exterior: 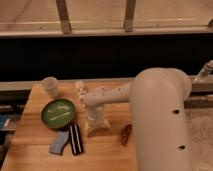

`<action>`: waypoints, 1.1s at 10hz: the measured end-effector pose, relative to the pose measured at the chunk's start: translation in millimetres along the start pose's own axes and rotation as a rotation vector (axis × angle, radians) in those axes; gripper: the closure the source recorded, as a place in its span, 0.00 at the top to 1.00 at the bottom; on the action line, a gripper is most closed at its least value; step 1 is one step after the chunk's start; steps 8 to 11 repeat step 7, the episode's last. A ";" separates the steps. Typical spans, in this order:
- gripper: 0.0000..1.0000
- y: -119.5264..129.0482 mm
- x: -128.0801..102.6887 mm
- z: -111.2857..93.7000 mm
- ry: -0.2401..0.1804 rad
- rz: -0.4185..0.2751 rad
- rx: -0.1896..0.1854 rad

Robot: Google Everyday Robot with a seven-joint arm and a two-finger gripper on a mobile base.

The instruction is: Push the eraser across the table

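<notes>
One flat black eraser (75, 138) with two pale lengthwise stripes lies on the table (107, 152), just below the green plate (58, 113). A blue-grey sponge (59, 142) touches its left edge. The gripper (98, 128) points down to its right, beside a reddish-brown oblong (126, 134).

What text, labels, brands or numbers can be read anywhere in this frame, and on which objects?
None can be read.
small white bottle: faint marks, too blurred to tell whether they are print.
eraser: only two pale lengthwise stripes, no letters.
green plate, cup, sponge, reddish-brown thing: no markings visible.
gripper, down on the table right of the eraser: no label visible.
</notes>
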State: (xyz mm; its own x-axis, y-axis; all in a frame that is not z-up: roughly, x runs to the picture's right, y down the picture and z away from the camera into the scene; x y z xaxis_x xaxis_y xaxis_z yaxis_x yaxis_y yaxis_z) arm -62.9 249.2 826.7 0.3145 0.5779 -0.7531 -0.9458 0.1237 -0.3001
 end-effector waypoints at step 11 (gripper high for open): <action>0.64 5.1 0.4 -9.8 -0.001 -0.007 -0.003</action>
